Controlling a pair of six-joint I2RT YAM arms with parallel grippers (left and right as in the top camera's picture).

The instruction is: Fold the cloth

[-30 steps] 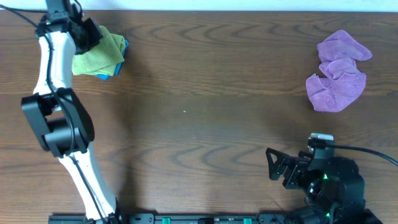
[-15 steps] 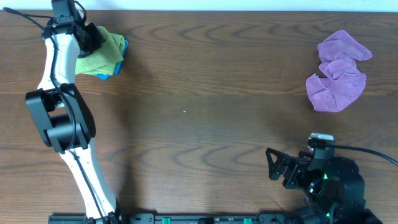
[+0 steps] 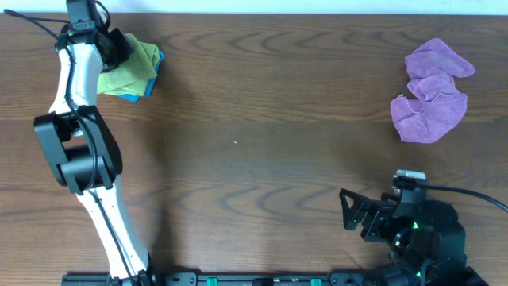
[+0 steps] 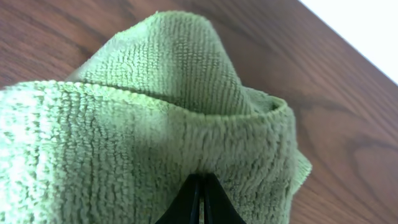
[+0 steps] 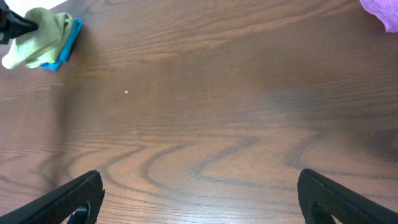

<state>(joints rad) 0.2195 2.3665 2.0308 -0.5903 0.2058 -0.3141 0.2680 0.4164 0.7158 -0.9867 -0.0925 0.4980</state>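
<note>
Three cloths, two arms and one table are showing.
Three cloths are lying on the wooden table (image 3: 262,159): one green terry cloth (image 3: 125,70) and one blue cloth (image 3: 158,58) under it are sitting together at the upper left of the overhead frame, and one purple cloth (image 3: 432,95) is lying alone at the upper right. Two arms are standing at the table, one white-and-black left arm (image 3: 70,87) along the left edge and one black right arm (image 3: 421,234) at the lower right, each carrying one two-finger gripper: left gripper (image 4: 202,198) and right gripper (image 3: 350,213) are making two.
</note>
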